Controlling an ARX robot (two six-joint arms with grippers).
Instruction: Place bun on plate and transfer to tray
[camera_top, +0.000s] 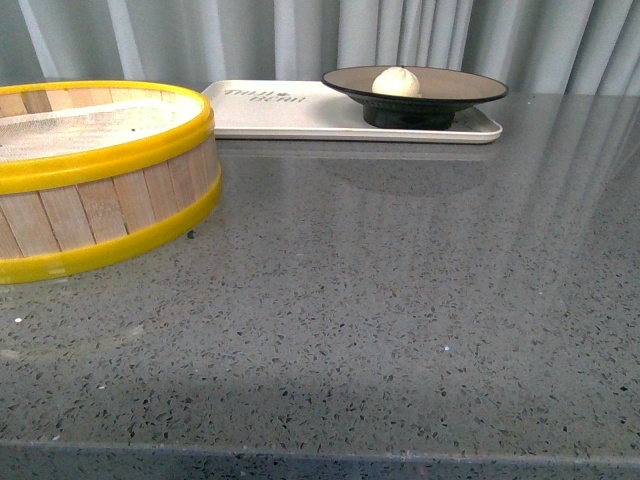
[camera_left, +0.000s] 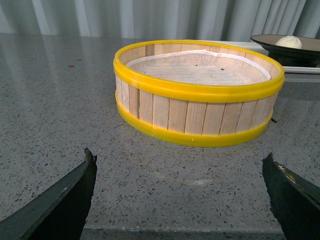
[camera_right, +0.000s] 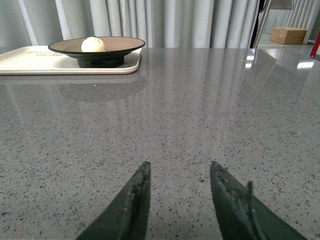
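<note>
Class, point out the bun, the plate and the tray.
bun (camera_top: 396, 81), front view, its domed top.
plate (camera_top: 470, 92), front view, its black rim.
tray (camera_top: 270, 115), front view, bare cream surface.

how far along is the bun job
It looks finished. The bun sits on the plate, and the plate stands on the tray. Nothing is in hand: the left end effector and right end effector are both open and empty over bare counter. Nothing appears left.
</note>
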